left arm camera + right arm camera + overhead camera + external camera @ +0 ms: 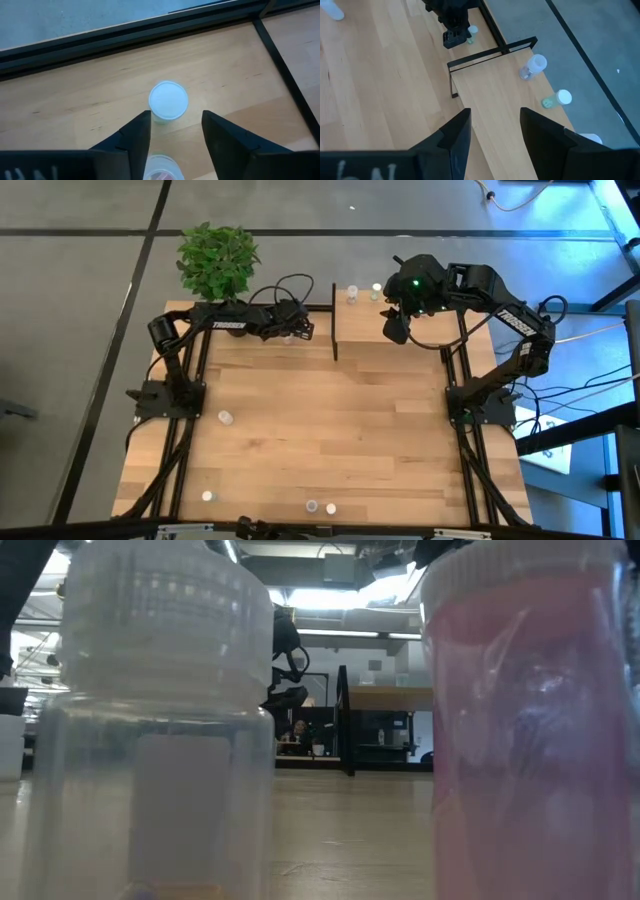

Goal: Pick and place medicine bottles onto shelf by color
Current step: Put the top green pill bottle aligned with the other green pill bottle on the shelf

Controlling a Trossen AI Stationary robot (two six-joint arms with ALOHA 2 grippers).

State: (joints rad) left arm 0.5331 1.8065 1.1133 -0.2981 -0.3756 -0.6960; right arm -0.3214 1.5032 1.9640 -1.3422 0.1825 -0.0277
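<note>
Close to me, a few loose medicine bottles (226,417) sit on the near part of the table (330,430). Farther back, my left gripper (171,132) hangs over a white-capped bottle (169,100) beside the shelf (390,330), fingers open on each side, not touching. My right gripper (490,132) waits open and empty above the shelf, where three bottles (534,67) stand at the far edge.

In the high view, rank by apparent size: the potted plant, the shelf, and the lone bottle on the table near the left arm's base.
1. Shelf, partly covered by the right arm, so its lead is uncertain.
2. Potted plant, close in spread.
3. Bottle, by far the smallest.
</note>
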